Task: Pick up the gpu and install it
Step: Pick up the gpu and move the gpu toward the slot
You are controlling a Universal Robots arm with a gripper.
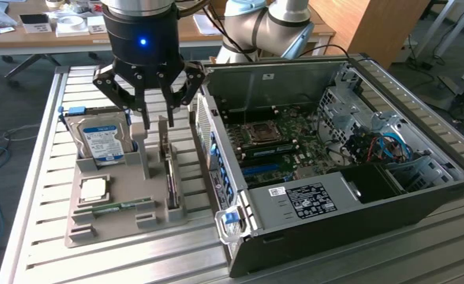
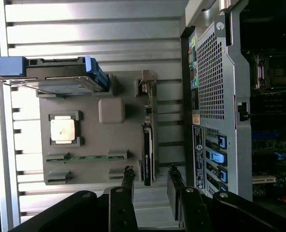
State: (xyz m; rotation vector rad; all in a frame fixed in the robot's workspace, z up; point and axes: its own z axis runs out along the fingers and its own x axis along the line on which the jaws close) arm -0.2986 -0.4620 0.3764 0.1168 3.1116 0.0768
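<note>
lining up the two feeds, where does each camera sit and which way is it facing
Exterior view: raised, off the robot, looking down at the grey holder and the open computer case; the arm and gripper show.
Wrist view: on the wrist, looking down past the open fingers onto the gpu, which stands on edge in the holder.
Shared: gripper, gpu, holder, hard drive, case.

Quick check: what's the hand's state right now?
Hand: open, holding nothing, poised over the graphics card.
</note>
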